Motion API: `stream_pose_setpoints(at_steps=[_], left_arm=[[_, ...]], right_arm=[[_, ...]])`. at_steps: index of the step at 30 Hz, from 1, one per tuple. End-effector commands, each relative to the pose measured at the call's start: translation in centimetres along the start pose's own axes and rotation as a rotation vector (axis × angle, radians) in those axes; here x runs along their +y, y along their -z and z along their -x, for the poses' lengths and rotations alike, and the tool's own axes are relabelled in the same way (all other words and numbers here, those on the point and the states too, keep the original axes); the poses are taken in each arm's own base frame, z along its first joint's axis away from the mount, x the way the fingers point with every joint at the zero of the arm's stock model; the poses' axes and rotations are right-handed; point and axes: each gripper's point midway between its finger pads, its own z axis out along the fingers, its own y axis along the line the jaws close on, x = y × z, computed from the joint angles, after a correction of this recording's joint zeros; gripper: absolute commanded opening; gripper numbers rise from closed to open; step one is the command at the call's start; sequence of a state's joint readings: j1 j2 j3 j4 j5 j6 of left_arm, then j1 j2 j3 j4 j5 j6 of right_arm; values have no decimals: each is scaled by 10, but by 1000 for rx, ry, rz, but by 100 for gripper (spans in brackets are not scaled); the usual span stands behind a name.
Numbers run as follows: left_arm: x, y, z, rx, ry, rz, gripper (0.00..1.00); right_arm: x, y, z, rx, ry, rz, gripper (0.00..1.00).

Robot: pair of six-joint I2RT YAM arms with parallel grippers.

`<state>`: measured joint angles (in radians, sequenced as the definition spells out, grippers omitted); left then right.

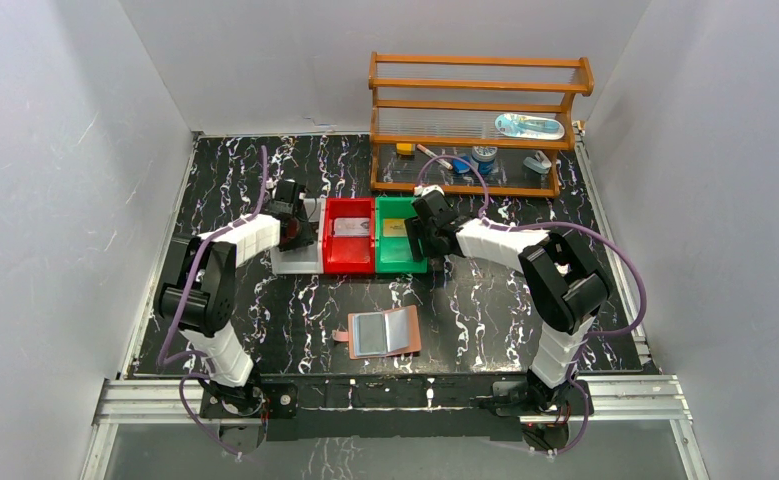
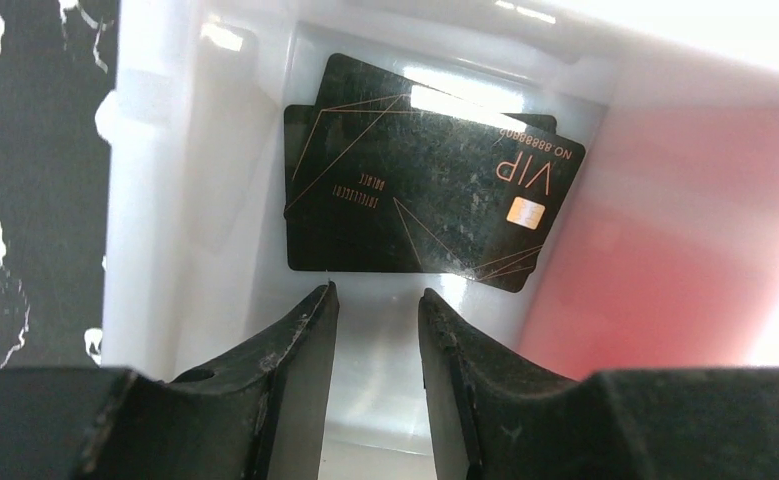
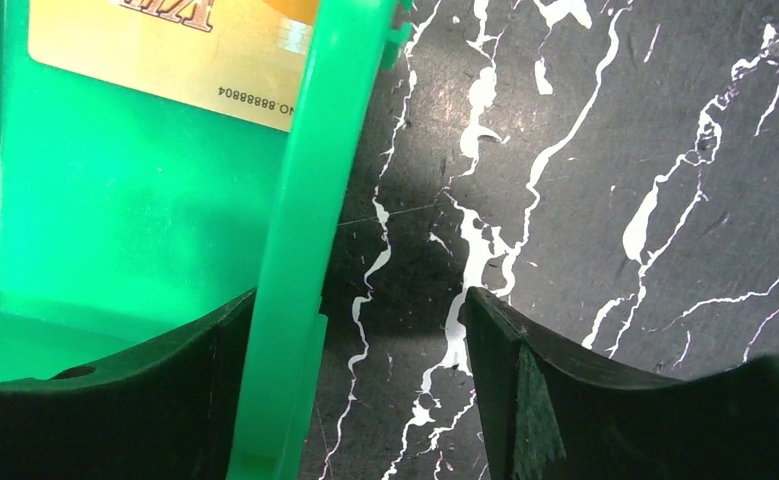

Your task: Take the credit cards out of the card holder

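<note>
**A:** Where is the card holder lying relative to your hands?

**B:** I'm seeing it lying open on the tabletop near the front edge, well apart from both hands. My left hand is hovering over the white bin, its fingers slightly parted and gripping nothing, with two black cards lying just beyond the tips. My right hand is standing wide open, straddling the right wall of the green bin, with a gold card lying inside.

**A:** And how is it looking?

**B:** It's showing reddish-brown leather around the edge, with two pale grey-blue pockets facing up and a small tab sticking out on its left side.
</note>
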<state>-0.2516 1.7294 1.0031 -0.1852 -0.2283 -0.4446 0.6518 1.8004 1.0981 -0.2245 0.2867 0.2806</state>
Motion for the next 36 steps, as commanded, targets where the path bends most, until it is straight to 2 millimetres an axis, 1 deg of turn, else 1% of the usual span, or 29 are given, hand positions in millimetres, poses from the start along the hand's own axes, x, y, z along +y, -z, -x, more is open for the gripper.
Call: stream_pose_setpoints(at_steps=[1,8,12,20,21,23,27,32,34,36], left_arm=[[6,-11,12,-35,-59,16,34],[-11,-2,20,-72,-84,-92,37],[-16,-1,22,-78,-102,-123,38],[-12,-17,10,-30,-101,-90,38],[-12,-19,10,-32,-102,-86,38],[-11,-22,12,-43,-107,-78,38],[-13,-25,22,-97,-129,-87,38],[-24,-20,35,-149,-152,-145,40],[-25,-16,35,-146,-153,-152,40],[-26,-11,31,-130,-144,-168,41]], right_arm=[[-13,8,16,-52,19,-16,76],[-15,8,15,-61,44,-8,75],[-18,7,13,-61,53,-8,74],[-19,6,12,-55,59,8,75],[-19,12,17,-76,54,12,74],[-18,15,19,-87,59,25,74],[-19,16,18,-92,78,33,74],[-23,14,17,-93,92,24,74],[-25,13,18,-91,91,20,74],[-28,12,20,-92,87,7,74]])
